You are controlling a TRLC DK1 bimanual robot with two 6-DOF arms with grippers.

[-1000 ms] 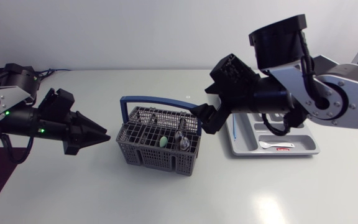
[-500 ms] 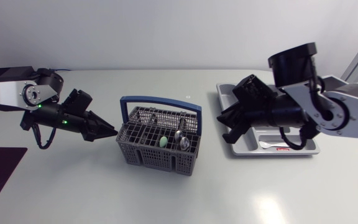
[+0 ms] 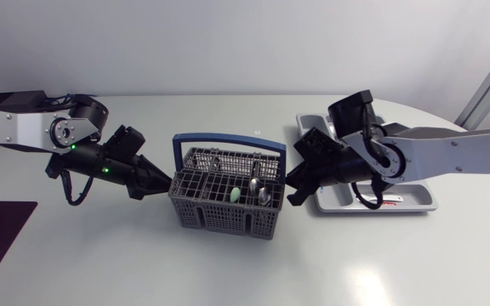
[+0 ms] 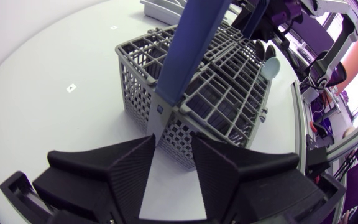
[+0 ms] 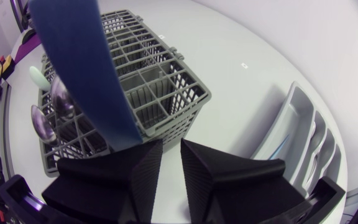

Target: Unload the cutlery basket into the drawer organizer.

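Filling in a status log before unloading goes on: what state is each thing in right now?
Basket: upright, handle raised, cutlery inside.
Spoons: standing in the basket, bowls up.
Organizer: flat on the table, one white utensil in it.
Left gripper: open, tips at one end of the basket.
Right gripper: open, tips at the basket's other end.

Robotics lab: left arm (image 3: 24, 127), right arm (image 3: 449, 157) at white table (image 3: 228, 272).
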